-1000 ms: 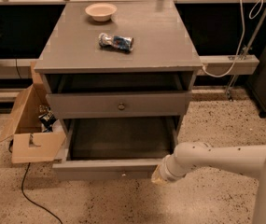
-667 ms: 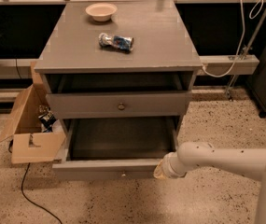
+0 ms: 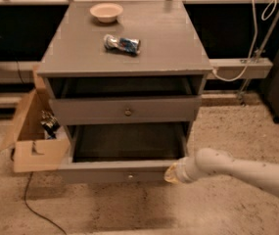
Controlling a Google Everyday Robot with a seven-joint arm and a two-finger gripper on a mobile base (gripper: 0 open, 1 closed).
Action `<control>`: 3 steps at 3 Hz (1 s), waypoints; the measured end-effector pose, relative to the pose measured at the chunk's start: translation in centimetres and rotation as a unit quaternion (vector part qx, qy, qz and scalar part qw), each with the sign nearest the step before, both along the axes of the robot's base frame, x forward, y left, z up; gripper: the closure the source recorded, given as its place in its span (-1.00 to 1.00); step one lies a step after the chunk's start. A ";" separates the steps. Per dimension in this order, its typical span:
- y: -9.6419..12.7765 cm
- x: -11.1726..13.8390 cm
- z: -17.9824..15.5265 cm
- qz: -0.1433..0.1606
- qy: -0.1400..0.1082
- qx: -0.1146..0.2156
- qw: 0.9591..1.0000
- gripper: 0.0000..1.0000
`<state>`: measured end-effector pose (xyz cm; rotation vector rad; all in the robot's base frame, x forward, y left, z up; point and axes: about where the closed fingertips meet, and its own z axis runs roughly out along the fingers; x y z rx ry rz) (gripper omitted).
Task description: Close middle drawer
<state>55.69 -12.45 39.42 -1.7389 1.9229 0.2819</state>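
Middle drawer [image 3: 100, 173] — wide, shallow, grey wood, flat front, pulled out; pale gripper [image 3: 172, 173] at its right front corner — open or closed, indiscernible.

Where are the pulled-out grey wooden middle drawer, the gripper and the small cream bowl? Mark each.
Grey wooden middle drawer [image 3: 104, 169]: camera view, its front panel.
Gripper [image 3: 171, 173]: camera view, its tip, at the drawer front's right end.
Small cream bowl [image 3: 106, 11]: camera view, its hollow.

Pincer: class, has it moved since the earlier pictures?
Yes, slightly. The pincer, at the middle drawer's right front corner, has edged toward the grey cabinet, which has stayed put.
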 end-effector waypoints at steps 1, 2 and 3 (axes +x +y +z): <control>0.0 -0.1 0.0 0.000 0.000 0.000 1.000 1.00; 0.0 1.6 -0.6 -0.006 -0.008 0.034 0.999 1.00; 1.3 2.7 -2.5 -0.002 -0.001 0.114 0.994 1.00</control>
